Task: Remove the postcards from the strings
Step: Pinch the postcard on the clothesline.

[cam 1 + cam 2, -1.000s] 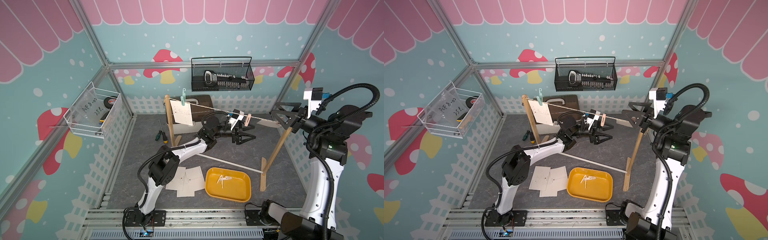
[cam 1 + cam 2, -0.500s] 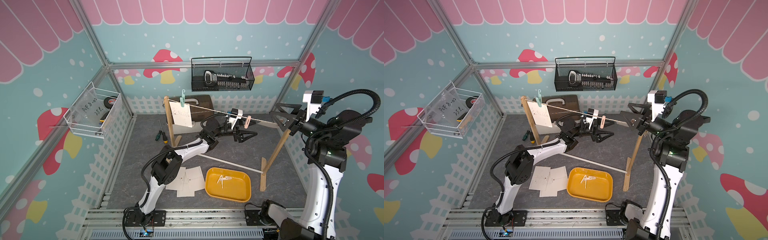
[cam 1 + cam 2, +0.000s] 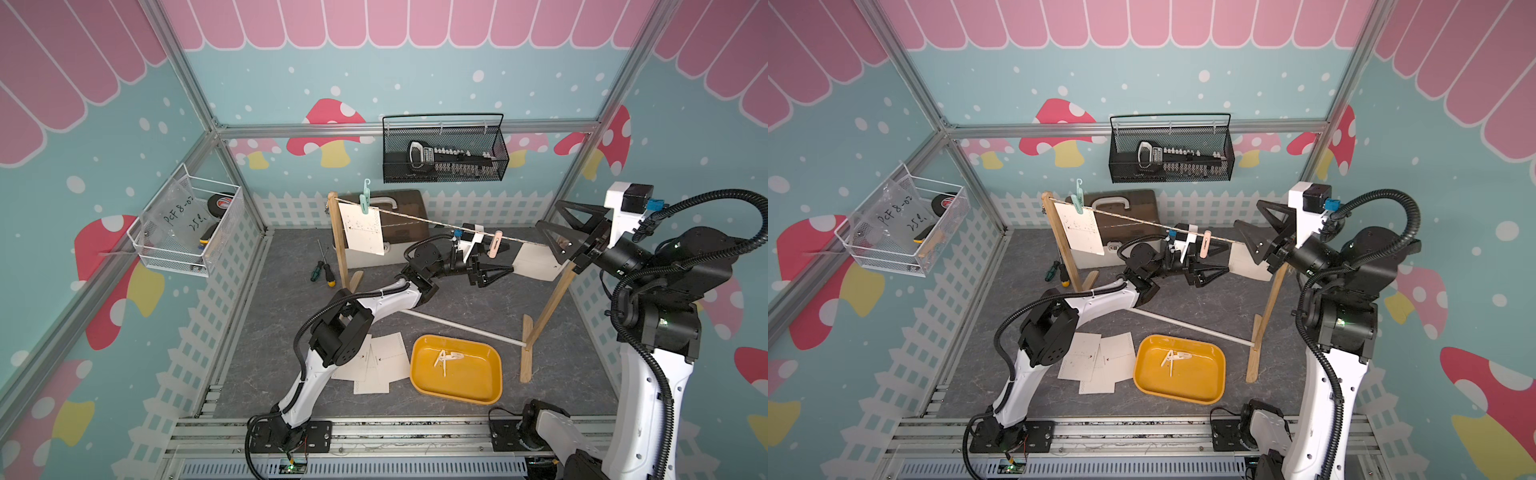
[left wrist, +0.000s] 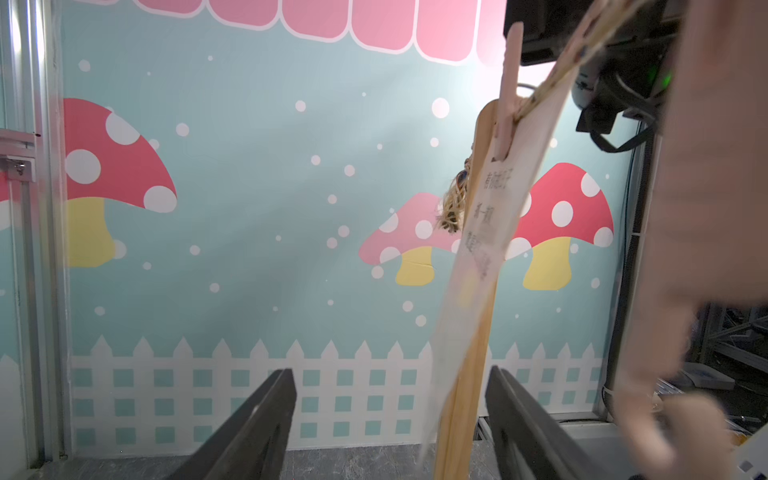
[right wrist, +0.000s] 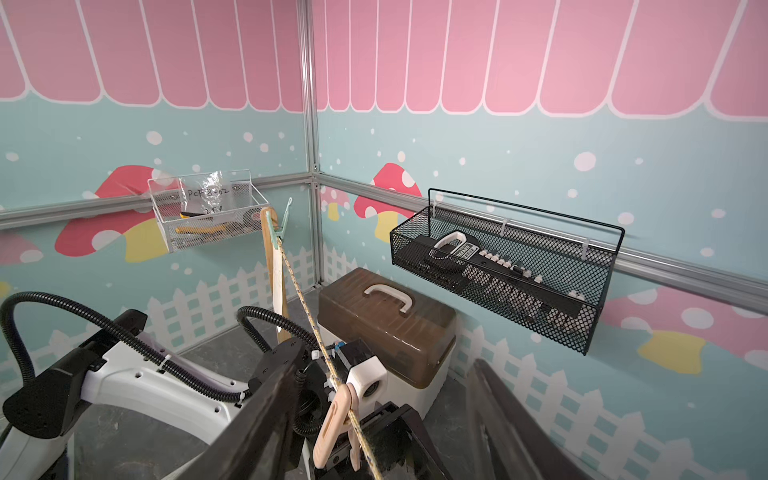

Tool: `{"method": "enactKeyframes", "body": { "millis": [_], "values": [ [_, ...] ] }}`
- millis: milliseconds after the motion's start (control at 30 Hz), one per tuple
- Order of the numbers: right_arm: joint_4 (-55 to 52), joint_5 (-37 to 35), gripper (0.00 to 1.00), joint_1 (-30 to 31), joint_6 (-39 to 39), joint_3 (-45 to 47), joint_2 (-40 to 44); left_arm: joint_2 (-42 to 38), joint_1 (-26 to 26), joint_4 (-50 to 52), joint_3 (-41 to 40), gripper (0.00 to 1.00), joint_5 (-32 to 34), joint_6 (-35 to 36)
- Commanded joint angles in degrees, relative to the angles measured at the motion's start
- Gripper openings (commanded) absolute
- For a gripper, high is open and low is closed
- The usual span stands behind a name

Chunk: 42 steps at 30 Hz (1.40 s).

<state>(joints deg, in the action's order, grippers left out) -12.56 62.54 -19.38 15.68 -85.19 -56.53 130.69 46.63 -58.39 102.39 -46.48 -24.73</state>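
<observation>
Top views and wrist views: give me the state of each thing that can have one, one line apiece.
left fingers: open, empty.
right fingers: open, empty.
green-pinned postcard: hanging, clipped to the string.
pink-pinned postcard: hanging, clipped to the string.
floor postcards: loose, overlapping.
yellow tray: holds white clothespins.
toolbox: lid shut.

String [image 3: 415, 218] as landmark, floor items around it.
One postcard [image 3: 362, 227] hangs at its left-arm end, a second postcard [image 3: 536, 261] at its right-arm end by a clothespin [image 3: 494, 250]. Case [image 3: 399, 203] sits behind it. Tray [image 3: 469, 384] and loose postcards [image 3: 384, 365] lie in front, side by side.
</observation>
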Motion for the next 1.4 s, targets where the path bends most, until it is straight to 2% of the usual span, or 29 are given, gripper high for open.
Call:
{"method": "enactKeyframes", "body": {
  "millis": [0,167,300,533,867,1367],
  "values": [
    [-5.62,-1.70,0.64,0.40,-5.61,-1.24,0.61,0.87,0.04,-0.85,3.05,0.77,-0.37,1.22],
    [-13.42,-0.50,0.69,0.35,-11.08,-2.83,1.09,1.40,0.17,-0.97,4.73,0.77,-1.15,0.53],
    [-17.89,-1.01,0.69,0.39,-12.89,-4.48,0.05,1.66,0.39,-1.99,5.13,0.78,-2.33,-0.52],
    [-23.39,-4.95,0.71,0.36,-16.21,-6.13,-0.57,3.22,0.55,-3.24,7.52,0.77,-2.61,-2.87],
    [-26.46,-12.44,0.70,0.30,-13.05,-8.38,-1.40,5.86,0.82,-7.26,11.79,0.76,-4.16,-9.14],
    [-29.76,-9.91,0.63,0.43,-15.67,-2.75,-0.07,7.64,1.84,-10.52,13.80,0.73,-6.60,-14.14]
  ]
}}
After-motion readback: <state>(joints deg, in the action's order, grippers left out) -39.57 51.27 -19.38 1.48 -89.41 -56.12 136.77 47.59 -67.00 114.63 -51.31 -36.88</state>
